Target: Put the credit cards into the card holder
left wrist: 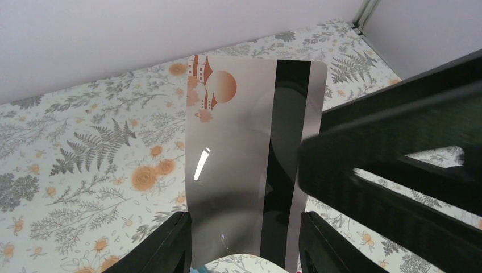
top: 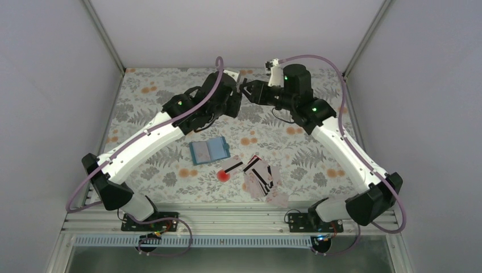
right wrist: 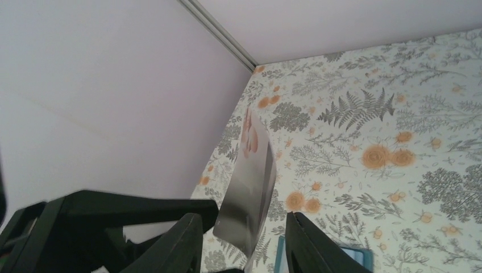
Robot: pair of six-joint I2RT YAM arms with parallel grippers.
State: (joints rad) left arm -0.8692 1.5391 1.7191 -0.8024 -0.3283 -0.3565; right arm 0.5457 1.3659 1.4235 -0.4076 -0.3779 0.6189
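The flowered table (top: 133, 99) carries the blue card holder (top: 209, 151), lying open near the middle. Just to its near right is a loose heap of cards (top: 262, 177) beside a round red spot (top: 223, 175). Both arms reach to the far end, well apart from the holder, and meet there nose to nose. The left claw (left wrist: 244, 239) is clamped across the width of one pale card (left wrist: 250, 153), whose long axis stands up out of the fingers, black stripe to the right. The right claw (right wrist: 243, 227) straddles that same card edge-on, jaws apart with a gap showing on each side, so by my reading it has no grip yet. The coming move looks like a hand-over: the card lies straight ahead between the right fingers, and the holder sits back toward the bases, rather on the left arm's side
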